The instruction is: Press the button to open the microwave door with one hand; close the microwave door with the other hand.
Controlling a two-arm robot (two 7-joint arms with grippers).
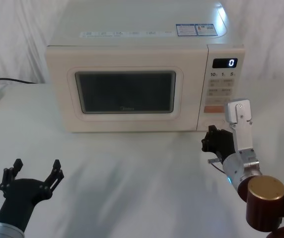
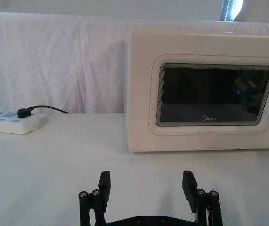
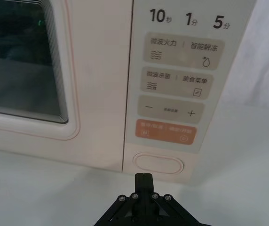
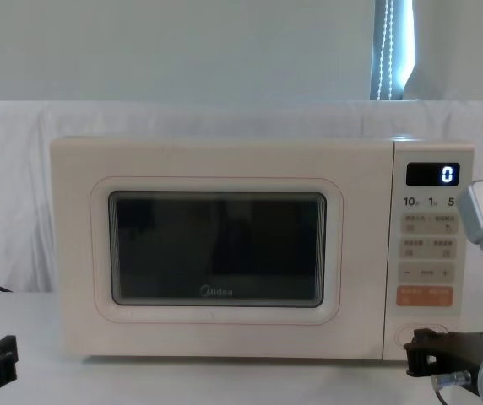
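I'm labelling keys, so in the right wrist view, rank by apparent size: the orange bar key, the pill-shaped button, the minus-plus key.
1. Orange bar key
2. Minus-plus key, nearly as wide as the orange key but shorter
3. The button, the narrowest

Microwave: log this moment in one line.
microwave door shut | right tool closed, just short of button | left tool open, low at left, idle

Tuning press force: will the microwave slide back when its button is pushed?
Probably not: the microwave looks bulky, sitting flat on the table. The button sits low, so tipping seems unlikely. The right gripper is shut before it.
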